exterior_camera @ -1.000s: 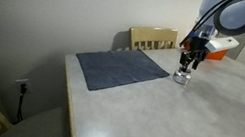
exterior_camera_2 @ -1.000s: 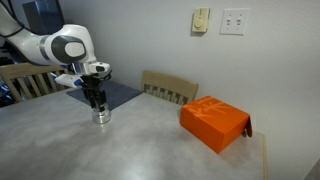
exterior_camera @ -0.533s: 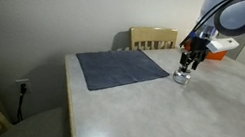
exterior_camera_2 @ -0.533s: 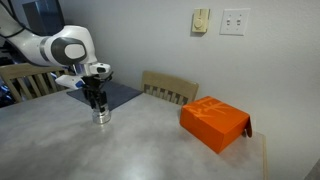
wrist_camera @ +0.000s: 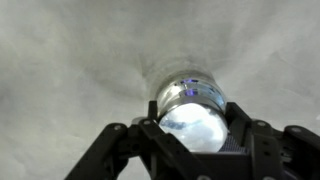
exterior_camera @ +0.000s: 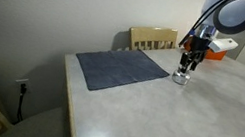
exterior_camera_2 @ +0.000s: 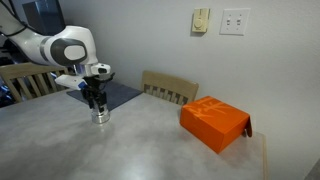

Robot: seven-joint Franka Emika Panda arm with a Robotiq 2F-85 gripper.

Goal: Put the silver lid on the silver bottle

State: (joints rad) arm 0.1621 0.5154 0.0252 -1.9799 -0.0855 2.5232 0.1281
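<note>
Silvery and squat, the silver bottle (exterior_camera_2: 101, 117) is sitting upright on the pale table (exterior_camera_2: 150, 150), just off the corner of the dark mat (exterior_camera: 122, 71) and well apart from the orange box (exterior_camera_2: 214, 123). Right over it the gripper (exterior_camera_2: 98, 106) is hanging, fingers pinching in tight on the shiny silver lid (wrist_camera: 192, 128) at its top

change: none seen | gripper (exterior_camera_2: 96, 103) unmoved over silver bottle (exterior_camera_2: 101, 116)
</note>
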